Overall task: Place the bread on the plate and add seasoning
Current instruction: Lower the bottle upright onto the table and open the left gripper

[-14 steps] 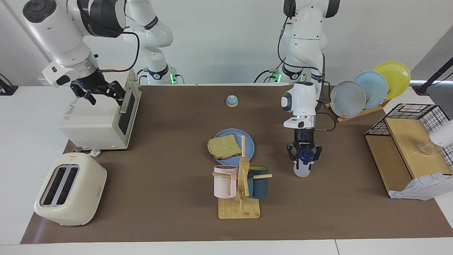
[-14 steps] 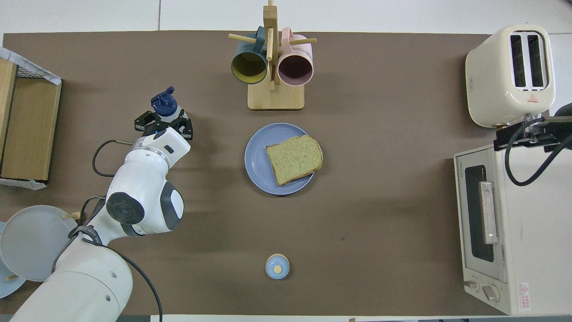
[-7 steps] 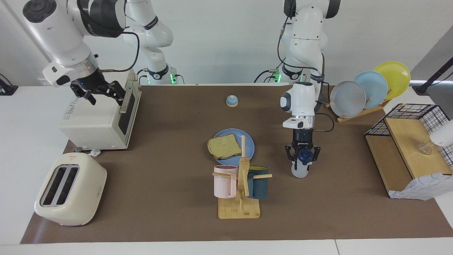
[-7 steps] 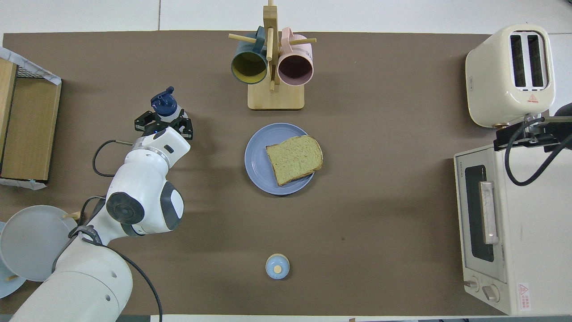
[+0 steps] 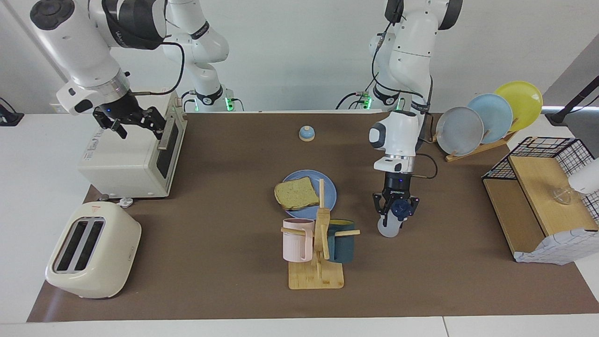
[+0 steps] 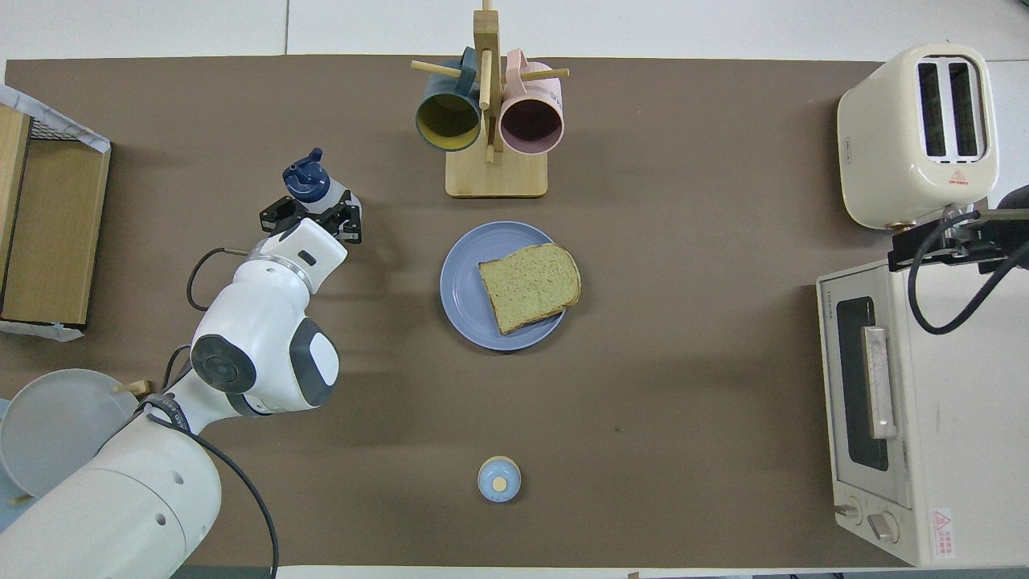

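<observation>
Left gripper (image 5: 395, 209) is clamping the seasoning (image 5: 391, 223) below its cap, over the mat beside the plate (image 5: 331, 196); bread (image 5: 296, 193) is lying on the plate. Advisable: be keeping the bottle upright until over the slice, then tilting spout-down. Right gripper (image 5: 135, 119) is waiting spread wide over the toaster oven (image 5: 126, 164).

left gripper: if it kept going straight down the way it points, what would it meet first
The left gripper points straight down, shut on the seasoning bottle. Below it lies only bare brown table mat, so the bottle's base would probably meet that first.
</observation>
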{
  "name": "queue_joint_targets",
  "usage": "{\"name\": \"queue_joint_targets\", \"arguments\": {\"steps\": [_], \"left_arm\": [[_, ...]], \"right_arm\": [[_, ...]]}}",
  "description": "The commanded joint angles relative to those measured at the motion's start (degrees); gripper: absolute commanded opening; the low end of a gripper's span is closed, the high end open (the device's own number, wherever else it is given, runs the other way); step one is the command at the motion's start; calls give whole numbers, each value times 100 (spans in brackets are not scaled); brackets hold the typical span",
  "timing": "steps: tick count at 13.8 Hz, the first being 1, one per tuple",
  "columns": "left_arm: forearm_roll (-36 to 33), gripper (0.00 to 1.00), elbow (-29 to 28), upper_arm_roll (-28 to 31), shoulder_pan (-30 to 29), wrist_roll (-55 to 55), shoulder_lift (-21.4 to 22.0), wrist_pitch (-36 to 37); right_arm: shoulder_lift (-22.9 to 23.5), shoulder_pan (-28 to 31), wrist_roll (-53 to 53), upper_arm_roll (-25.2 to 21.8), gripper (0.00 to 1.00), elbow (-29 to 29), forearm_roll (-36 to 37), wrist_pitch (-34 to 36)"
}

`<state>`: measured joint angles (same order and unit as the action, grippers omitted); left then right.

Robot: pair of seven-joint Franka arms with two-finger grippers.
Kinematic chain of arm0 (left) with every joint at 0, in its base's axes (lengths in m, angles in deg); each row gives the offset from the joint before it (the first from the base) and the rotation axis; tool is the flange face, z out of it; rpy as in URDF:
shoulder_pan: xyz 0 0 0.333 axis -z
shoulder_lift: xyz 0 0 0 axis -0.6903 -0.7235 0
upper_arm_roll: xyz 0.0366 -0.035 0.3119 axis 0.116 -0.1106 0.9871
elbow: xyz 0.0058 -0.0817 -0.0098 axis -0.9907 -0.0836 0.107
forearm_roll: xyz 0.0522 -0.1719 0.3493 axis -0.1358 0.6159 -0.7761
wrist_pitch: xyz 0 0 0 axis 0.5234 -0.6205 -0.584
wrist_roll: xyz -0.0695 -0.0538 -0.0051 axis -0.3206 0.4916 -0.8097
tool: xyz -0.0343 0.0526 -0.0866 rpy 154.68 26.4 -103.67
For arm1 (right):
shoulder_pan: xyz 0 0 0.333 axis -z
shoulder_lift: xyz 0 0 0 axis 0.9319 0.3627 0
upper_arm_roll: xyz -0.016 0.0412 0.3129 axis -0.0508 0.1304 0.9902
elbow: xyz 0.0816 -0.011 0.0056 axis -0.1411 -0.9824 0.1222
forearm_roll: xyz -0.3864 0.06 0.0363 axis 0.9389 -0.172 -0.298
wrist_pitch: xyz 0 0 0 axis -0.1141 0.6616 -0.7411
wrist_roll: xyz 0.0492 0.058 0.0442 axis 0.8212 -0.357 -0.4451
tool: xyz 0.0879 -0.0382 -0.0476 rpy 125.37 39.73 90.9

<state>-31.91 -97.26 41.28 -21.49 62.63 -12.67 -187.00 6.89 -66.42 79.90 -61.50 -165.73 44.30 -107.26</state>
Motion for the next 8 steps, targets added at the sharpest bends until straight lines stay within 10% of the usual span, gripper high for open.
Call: {"name": "queue_joint_targets", "arguments": {"steps": [1, 3, 4, 5, 6, 8], "left_arm": [[-13, 0, 47, -88, -64, -19, -122, -20], [-13, 0, 47, -80, -64, -19, -114, -11], [-13, 20, 56, -80, -72, -19, -113, -11], [-13, 71, 47, -80, -72, -11, -113, 24], [-4, 100, 47, -71, -72, -10, -113, 59], [-4, 100, 47, -71, -81, -10, -113, 59]], "right_arm": [[-69, 68, -127, 44, 100, -41, 60, 42], [-69, 68, -127, 44, 100, -41, 60, 42], [-69, 68, -127, 44, 100, -41, 60, 42], [-69, 68, -127, 44, 100, -41, 60, 42], [-69, 68, -127, 44, 100, -41, 60, 42], [-69, 68, -127, 44, 100, -41, 60, 42]]}}
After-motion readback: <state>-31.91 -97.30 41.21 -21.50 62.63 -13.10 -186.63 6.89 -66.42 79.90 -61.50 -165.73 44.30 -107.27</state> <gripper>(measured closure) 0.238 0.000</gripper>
